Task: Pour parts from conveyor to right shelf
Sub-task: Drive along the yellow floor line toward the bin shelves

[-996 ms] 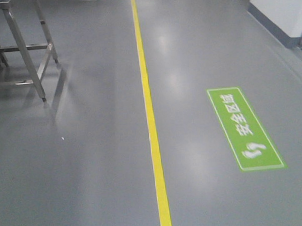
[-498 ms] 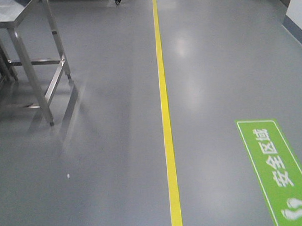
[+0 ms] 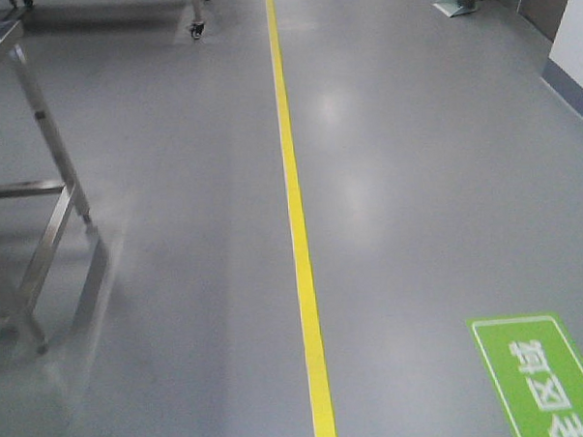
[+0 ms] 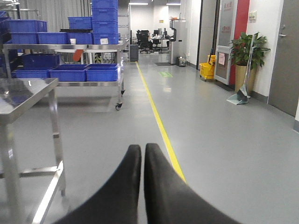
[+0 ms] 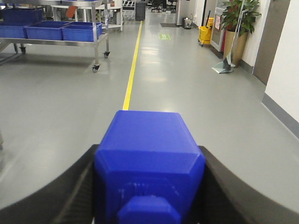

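Note:
My right gripper (image 5: 148,156) is shut on one of the parts, a bright blue block (image 5: 147,140) with a small square knob facing the camera; its black fingers (image 5: 84,186) press both sides. My left gripper (image 4: 142,149) is shut with nothing between its black fingers (image 4: 126,186), held above the grey floor. The conveyor is out of view. Far down the hall stands a steel rack on castors (image 4: 88,45) (image 5: 96,35) carrying blue bins (image 4: 102,73); I cannot tell whether it is the right shelf.
A yellow floor line (image 3: 297,228) runs ahead down the hall. A steel table (image 3: 41,239) (image 4: 28,93) stands close on the left. A green floor sign (image 3: 540,372) lies at the lower right. Plant, broom and yellow bucket (image 4: 206,70) line the right wall.
The front view has advanced along the yellow line: the green sign slid down to the bottom edge and the steel table moved nearer and further left.

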### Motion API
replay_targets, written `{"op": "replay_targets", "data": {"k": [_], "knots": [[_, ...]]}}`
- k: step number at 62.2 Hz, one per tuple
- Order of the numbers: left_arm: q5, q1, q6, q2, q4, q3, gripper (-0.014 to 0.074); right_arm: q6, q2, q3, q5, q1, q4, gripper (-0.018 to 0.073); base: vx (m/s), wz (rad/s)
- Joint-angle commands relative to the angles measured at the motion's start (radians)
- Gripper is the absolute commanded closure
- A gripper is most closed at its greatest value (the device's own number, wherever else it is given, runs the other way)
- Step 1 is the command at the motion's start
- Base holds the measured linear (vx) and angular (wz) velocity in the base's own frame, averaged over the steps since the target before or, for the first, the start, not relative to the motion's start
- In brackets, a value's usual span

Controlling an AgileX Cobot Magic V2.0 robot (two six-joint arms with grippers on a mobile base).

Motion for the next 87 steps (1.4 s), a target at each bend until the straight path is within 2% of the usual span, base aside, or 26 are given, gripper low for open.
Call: {"op": "replay_targets", "data": {"k": [1,87], "knots": [[-0.073,-0.001,-0.009,-0.011,0.000,0.030,0.0603,-0.006,0.009,-0.031,-0.078,0.001,-0.003,0.0568,0.86,-0.13],[-0.073,-0.001,-0.009,-0.011,0.000,0.030,0.0603,-0.006,0.009,-0.031,-0.078,0.001,-0.003,0.0568,0.87,0.03]]}}
